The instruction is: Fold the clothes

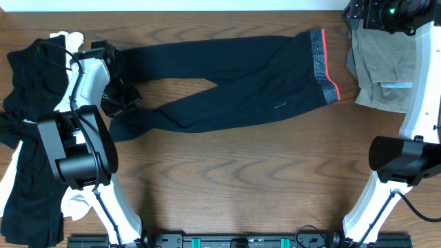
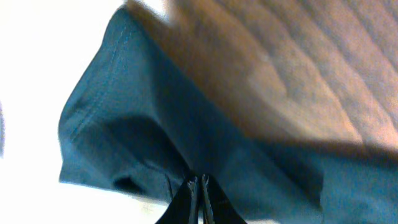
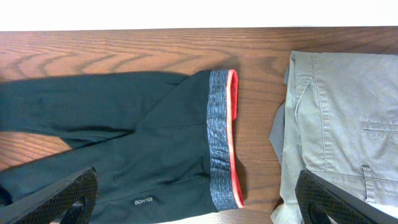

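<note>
Dark navy leggings with a grey and orange waistband lie spread across the table, legs pointing left. My left gripper sits at the leg ends and is shut on the dark fabric, which fills the left wrist view around the closed fingertips. My right gripper is raised at the back right, open and empty. In the right wrist view its fingers frame the waistband and the leggings from above.
Folded khaki trousers lie at the right edge, also in the right wrist view. A pile of black clothes and some white fabric lie at the left. Bare wood fills the front.
</note>
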Motion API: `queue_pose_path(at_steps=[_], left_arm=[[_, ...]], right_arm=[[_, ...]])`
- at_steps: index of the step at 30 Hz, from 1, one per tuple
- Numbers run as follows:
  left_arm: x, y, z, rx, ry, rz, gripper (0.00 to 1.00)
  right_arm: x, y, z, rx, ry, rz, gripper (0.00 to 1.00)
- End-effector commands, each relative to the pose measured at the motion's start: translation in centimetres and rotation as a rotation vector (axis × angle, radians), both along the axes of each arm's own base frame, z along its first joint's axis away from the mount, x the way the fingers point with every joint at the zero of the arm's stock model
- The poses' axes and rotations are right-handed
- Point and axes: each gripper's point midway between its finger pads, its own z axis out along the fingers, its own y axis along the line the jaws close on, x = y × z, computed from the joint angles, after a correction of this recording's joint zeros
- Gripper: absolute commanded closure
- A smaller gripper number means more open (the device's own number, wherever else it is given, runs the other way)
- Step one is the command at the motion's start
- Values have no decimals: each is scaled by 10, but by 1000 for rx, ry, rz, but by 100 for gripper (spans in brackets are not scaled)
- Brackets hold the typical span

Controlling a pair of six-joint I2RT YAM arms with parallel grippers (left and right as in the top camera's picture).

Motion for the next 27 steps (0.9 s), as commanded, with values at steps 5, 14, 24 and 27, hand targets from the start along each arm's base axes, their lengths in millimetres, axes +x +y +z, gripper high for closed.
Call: queue_pose_path(at_steps=[5,14,24,27], left_arm=[[1,11,57,59,-11,-31,94],[-54,-7,97,49,131,-74,94],[-65,-24,66,104,190,-150,94],[-41,-20,53,117,92,-137,75]], right_arm=[[0,-2,-2,-14,2,6,1],[1,-2,-1,-14,-2,7,1],[3,-3,0,-18,-12,9,1],[4,-3,1,-19,-17,10,1]])
